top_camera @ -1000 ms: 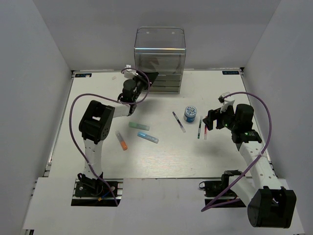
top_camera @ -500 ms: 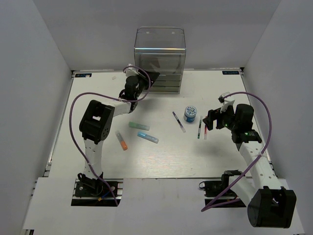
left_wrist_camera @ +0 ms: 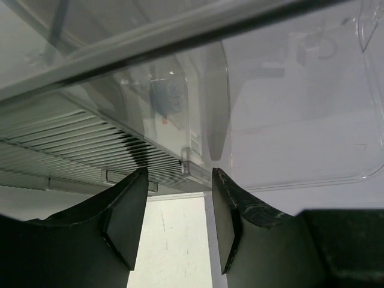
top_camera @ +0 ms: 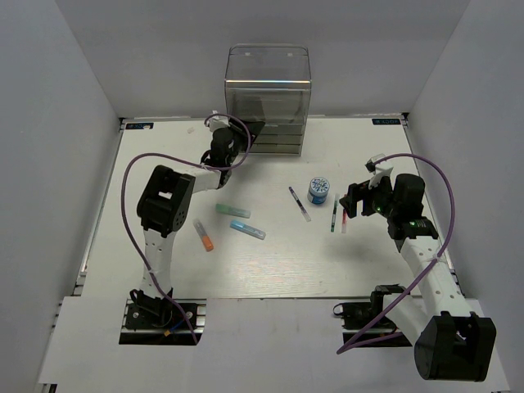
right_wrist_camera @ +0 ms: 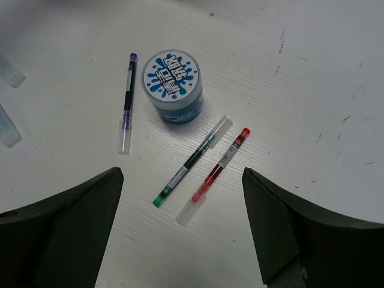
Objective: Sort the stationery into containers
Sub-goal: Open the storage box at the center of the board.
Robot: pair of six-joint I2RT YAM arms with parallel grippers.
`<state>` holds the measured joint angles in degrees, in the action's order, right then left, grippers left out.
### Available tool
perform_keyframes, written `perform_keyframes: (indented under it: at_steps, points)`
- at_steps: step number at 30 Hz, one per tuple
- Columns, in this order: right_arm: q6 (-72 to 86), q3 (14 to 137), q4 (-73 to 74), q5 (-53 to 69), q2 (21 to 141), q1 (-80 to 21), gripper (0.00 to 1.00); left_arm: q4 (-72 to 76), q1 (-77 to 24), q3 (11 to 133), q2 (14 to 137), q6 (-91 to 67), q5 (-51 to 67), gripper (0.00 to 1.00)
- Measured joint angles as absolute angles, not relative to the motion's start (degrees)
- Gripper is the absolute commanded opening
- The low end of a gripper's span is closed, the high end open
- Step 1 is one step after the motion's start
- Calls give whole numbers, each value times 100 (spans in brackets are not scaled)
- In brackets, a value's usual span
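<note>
Chunky orange-capped marker [top_camera: 204, 236], light-blue marker [top_camera: 247, 230], teal marker [top_camera: 232, 210] lie centre-left. R claw [right_wrist_camera: 182, 174] wide open, empty, beside thin red pen [right_wrist_camera: 219, 168], green pen [right_wrist_camera: 192, 161]; purple pen [right_wrist_camera: 127, 102], round blue-and-white tub [right_wrist_camera: 173, 84] beyond. L claw [left_wrist_camera: 178, 180] half-open, empty, at grey drawers [top_camera: 282, 141] of tall clear acrylic organiser [top_camera: 268, 90].

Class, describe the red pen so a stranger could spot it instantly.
Start at the tall clear organiser at the back, then come forward and right to the round blue-and-white tub. Two thin pens lie parallel beside it; the red pen is the outer one, beyond the green pen.
</note>
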<state>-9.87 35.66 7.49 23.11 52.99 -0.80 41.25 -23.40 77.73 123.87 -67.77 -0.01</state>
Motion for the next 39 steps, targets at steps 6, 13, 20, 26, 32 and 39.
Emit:
perform_keyframes:
  at_steps: [6, 13, 20, 26, 32, 39]
  points:
    - [-987, 3566, 746, 2309, 5299, -80, 86, 4252, -2344, 7848, 12534, -7118, -64, 47]
    - [-987, 3566, 744, 2309, 5310, -80, 86, 4480, -2349, 7850, 12536, -7384, -69, 43]
    - [-989, 3566, 738, 2309, 5343, -80, 86, 4591, -2349, 7850, 12536, -7607, -73, 43]
    - [-989, 3566, 729, 2309, 5343, -80, 86, 4578, -2349, 7850, 12536, -7706, -95, 41]
    - [-989, 3566, 718, 2307, 5343, -80, 86, 4587, -2351, 7835, 12534, -7767, -102, 41]
    - [-989, 3566, 711, 2307, 5369, -82, 86, 4657, -2379, 7791, 12525, -7787, -113, 41]
